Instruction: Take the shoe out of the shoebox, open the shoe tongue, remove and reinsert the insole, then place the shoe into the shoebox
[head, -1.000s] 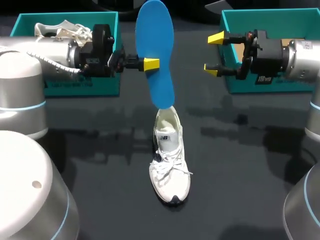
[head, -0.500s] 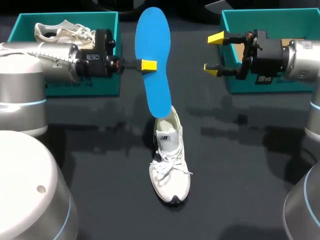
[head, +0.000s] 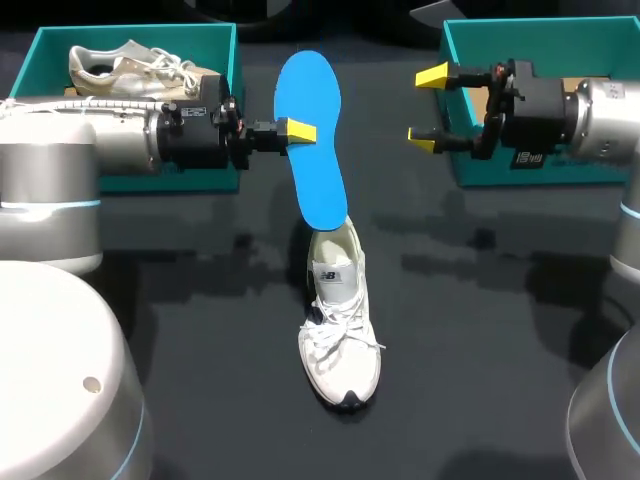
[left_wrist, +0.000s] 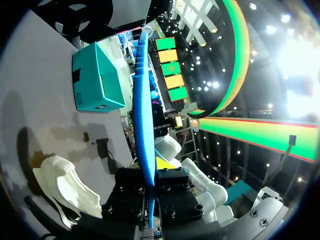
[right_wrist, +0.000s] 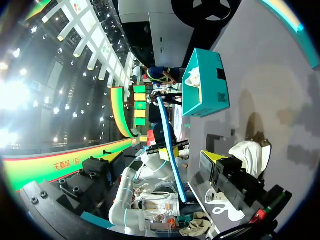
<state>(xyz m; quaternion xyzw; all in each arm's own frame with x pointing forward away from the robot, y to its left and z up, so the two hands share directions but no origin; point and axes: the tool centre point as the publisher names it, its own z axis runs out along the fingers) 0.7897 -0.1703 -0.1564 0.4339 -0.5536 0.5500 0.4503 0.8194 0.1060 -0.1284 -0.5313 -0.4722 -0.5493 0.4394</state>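
Standing nearly upright, the blue insole (head: 312, 140) was pinched at its side edge by the left gripper (head: 300, 131), its lower end at or just above the heel opening of the white shoe (head: 338, 330), apparently ready to be slid back in. The shoe lay mid-table (head: 480, 330), toe toward the near edge. The right gripper (head: 428, 108) hung with fingers spread before the teal shoebox (head: 540, 172) at the far right corner, seemingly free to steady the shoe.
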